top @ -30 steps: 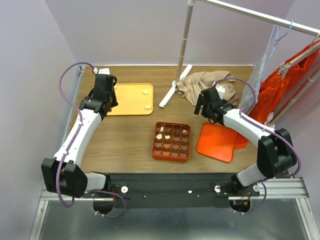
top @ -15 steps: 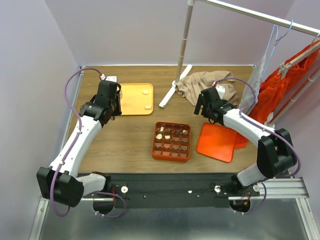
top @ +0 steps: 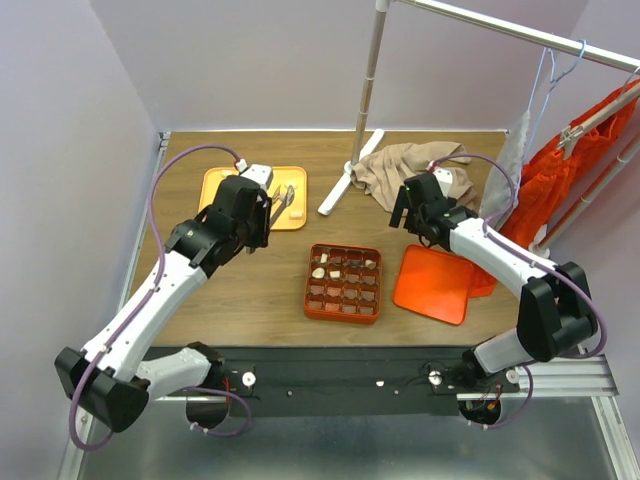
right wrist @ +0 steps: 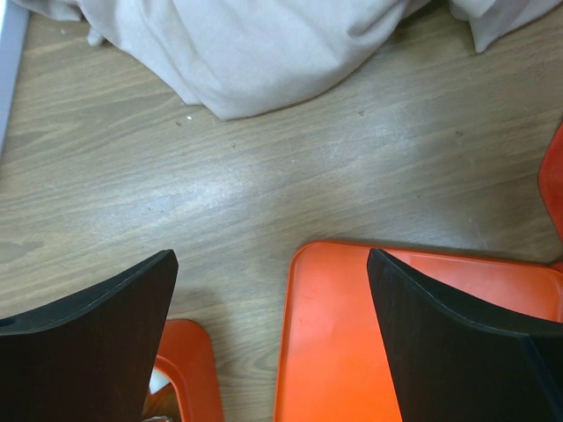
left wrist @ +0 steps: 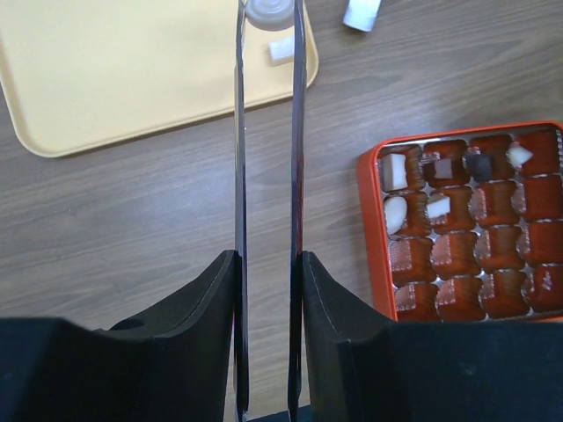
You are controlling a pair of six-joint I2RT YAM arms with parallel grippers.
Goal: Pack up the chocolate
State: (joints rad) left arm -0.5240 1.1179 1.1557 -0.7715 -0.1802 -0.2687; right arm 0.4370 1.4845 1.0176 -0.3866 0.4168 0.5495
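My left gripper [left wrist: 268, 259] [top: 266, 208] is shut on a pair of thin metal tweezers [left wrist: 239, 132]. The tweezer tips pinch a cream-white chocolate [left wrist: 268, 10] above the right edge of the yellow tray [left wrist: 106, 70] [top: 222, 186]. Another white chocolate [left wrist: 281, 48] [top: 297, 213] lies on that tray. The orange gridded box [left wrist: 373, 229] [top: 343, 300] holds several white and brown chocolates in its far rows, among them a white one [left wrist: 393, 171] and a brown one [left wrist: 478, 163]. My right gripper [right wrist: 273, 308] [top: 412, 207] hangs open over the table and the left edge of the flat orange tray [right wrist: 396, 334] [top: 435, 283].
A beige cloth [top: 408, 170] [right wrist: 264, 44] lies at the back right, behind my right gripper. A white garment rack's foot [top: 348, 176] and pole stand behind the box. Orange clothing [top: 570, 170] hangs at the right edge.
My left arm has swung right from the yellow tray's left end to its right side, tweezers in hand. A white piece still sits between the tweezer tips. The right arm is starting to move slowly.
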